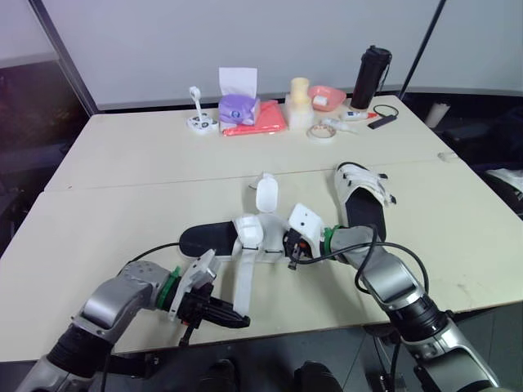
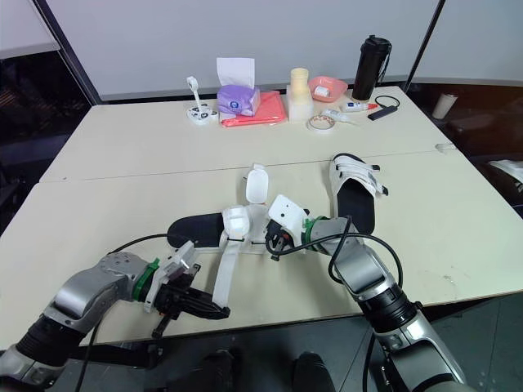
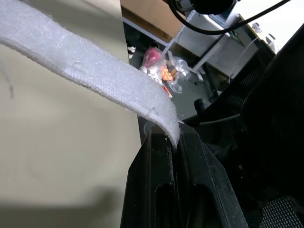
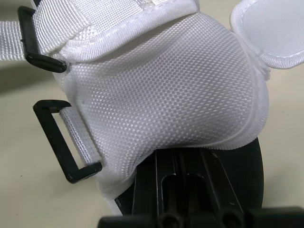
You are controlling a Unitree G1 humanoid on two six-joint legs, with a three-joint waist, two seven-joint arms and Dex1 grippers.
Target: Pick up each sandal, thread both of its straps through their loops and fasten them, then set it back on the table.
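A sandal with a black sole and white upper lies open at the table's near middle. Its long white strap runs toward the front edge, where my left gripper is shut on the strap's end. My right gripper comes in from the right and is shut with its fingers tucked under the white mesh upper. Two black loops hang beside that upper. A white flap stands up behind. The second sandal lies farther right with its straps across it.
Along the far edge stand a purple tissue box, a red cloth, a cream cylinder, a pink bowl, a tape roll and a black bottle. The table's front edge is close to my left gripper.
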